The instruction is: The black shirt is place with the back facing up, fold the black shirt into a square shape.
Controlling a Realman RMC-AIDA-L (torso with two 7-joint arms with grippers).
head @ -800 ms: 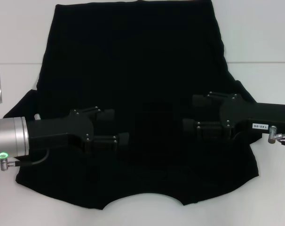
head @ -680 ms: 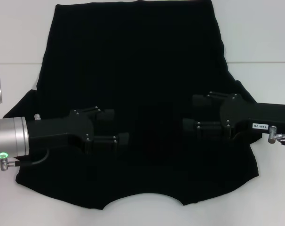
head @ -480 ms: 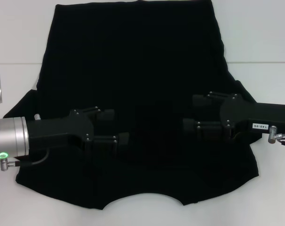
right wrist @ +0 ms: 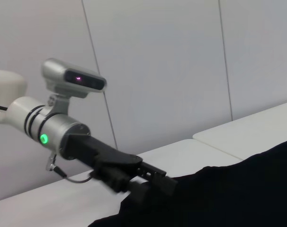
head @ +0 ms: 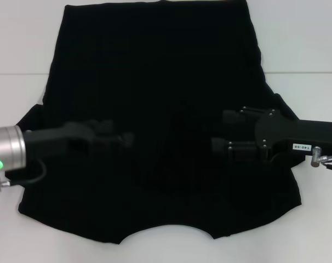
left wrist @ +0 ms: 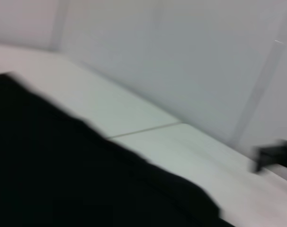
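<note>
Shirt lies flat across the white table, neckline toward the robot, hem at the far side, sleeves spread to either side. No fold made yet, as far as we judge.

Both arms reach in over the near half of the cloth, one from each side. We read the step as taking hold near the shoulders for a first fold. To do it well: pinch a single clean hold on each side at matching points, lift evenly, keep the cloth taut between the two grips so the crease runs straight.

Left gripper is over the shirt's left part, blurred and black on black; we cannot tell how its fingers stand or whether it touches cloth.

Right gripper is over the right part. Its two fingers show with a clear gap, wide open, nothing held. Contact with the fabric: unclear.
</note>
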